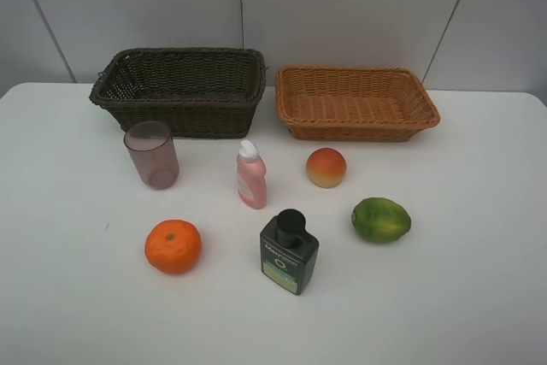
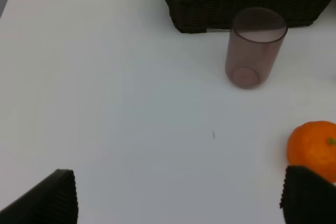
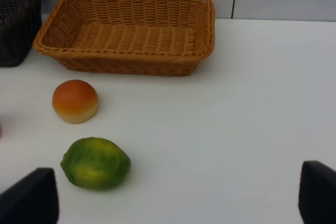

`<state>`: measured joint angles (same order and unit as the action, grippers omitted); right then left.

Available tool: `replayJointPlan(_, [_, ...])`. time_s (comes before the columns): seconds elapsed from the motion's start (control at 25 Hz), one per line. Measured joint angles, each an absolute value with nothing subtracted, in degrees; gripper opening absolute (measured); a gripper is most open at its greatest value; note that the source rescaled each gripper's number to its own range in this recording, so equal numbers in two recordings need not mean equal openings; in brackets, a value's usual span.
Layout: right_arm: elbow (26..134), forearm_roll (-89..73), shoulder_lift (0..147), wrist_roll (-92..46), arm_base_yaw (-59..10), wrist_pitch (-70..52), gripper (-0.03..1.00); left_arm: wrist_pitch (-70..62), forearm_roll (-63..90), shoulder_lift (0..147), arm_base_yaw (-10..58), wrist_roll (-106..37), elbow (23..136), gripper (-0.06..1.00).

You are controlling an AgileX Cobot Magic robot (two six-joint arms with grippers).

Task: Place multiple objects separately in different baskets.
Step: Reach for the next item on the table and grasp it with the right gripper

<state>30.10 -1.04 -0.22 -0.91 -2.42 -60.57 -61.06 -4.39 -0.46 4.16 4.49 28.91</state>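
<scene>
On the white table stand a mauve cup (image 1: pixel 152 154), a pink bottle (image 1: pixel 251 175) and a dark green bottle (image 1: pixel 289 253). With them lie a tangerine (image 1: pixel 173 246), a peach (image 1: pixel 326 167) and a lime (image 1: pixel 380 219). Behind them are the dark brown basket (image 1: pixel 179 108) and the tan basket (image 1: pixel 355 132), both empty. My left gripper (image 2: pixel 178 203) is open, short of the cup (image 2: pixel 254 48) and beside the tangerine (image 2: pixel 315 148). My right gripper (image 3: pixel 173 200) is open, short of the lime (image 3: pixel 95 163) and the peach (image 3: pixel 75 101). Neither gripper shows in the exterior view.
The table (image 1: pixel 68 279) runs to a grey panelled wall behind the baskets. The dark basket (image 2: pixel 236 14) sits just behind the cup. The tan basket (image 3: pixel 126 64) sits behind the peach.
</scene>
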Motion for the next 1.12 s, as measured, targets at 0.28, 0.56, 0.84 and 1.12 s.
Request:
replayJointPlan(0.28, [30.1,-1.0,-0.2,-0.9,-2.4,-60.6,0.98,-61.1,-4.4,-0.5,4.2,4.5,28.9,1.00])
replayJointPlan(0.56, [30.1,-1.0,-0.2,-0.9,-2.4,-60.6,0.98,-61.1,-4.4,-0.5,4.2,4.5,28.9,1.00])
replayJointPlan(0.84, [30.1,-1.0,-0.2,-0.9,-2.4,-60.6,0.98,-61.1,-4.4,-0.5,4.2,4.5,28.9,1.00])
replayJointPlan(1.12, [30.1,-1.0,-0.2,-0.9,-2.4,-60.6,0.98,-61.1,-4.4,-0.5,4.2,4.5,28.9,1.00])
